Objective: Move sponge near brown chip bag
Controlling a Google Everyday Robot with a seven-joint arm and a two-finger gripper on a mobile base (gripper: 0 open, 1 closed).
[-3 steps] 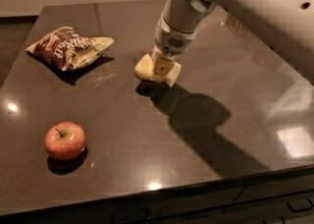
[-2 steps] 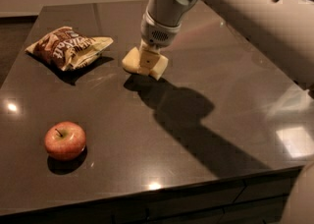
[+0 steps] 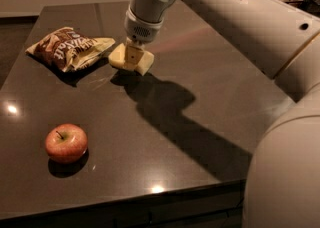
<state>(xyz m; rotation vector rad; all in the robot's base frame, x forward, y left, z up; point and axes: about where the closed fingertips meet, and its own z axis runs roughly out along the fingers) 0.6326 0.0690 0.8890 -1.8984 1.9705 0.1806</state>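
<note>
arm angled down from upper right; hand (image 3: 132, 56) clamped on sponge (image 3: 145, 62), just beside brown chip bag (image 3: 65, 48).

Chip bag (image 3: 67, 47) close beside gripper (image 3: 132, 57)

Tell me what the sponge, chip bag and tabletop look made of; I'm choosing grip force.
The sponge, held in the gripper beside the brown chip bag, looks like matte foam: pale, no shine. The bag looks like thin foil or plastic film: wrinkled. The table seems polished stone or laminate: dark, glossy reflections.
</note>
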